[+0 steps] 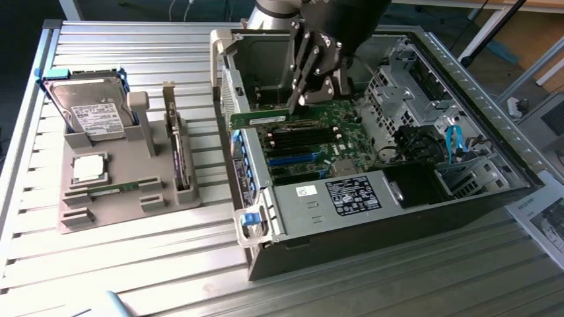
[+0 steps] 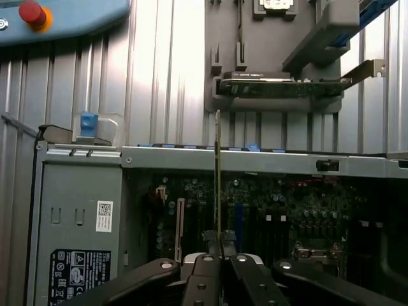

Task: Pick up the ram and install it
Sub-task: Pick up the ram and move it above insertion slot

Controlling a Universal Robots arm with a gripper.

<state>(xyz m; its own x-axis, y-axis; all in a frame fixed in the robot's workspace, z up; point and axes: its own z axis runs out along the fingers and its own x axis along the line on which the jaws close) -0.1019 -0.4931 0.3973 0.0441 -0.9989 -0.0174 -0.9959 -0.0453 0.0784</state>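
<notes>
1. The black two-fingered gripper (image 1: 300, 102) (image 2: 220, 247) has its fingers pressed together on the thin green ram stick with black chips (image 1: 260, 119) (image 2: 218, 172), pinching it near its middle.
2. The ram hangs above the open black tower computer case (image 1: 370, 241), which lies on its side. It is over the green motherboard (image 1: 331, 125), close to the case wall on the exterior view's left.
3. In the exterior view the stick runs lengthwise, level, above the row of long black memory slots (image 1: 298, 139). In the wrist view it shows edge-on as a thin upright line.
4. A grey moulded holder block (image 1: 123, 155) sits on the ribbed metal table (image 1: 132, 264) beside the case, toward the table's edge on the exterior view's left.
5. The block carries a silver hard drive (image 1: 88, 112) at its far end, a square silver processor chip (image 1: 88, 168) near its middle, and a tall dark expansion card (image 1: 176, 155) standing along the edge nearest the case.
</notes>
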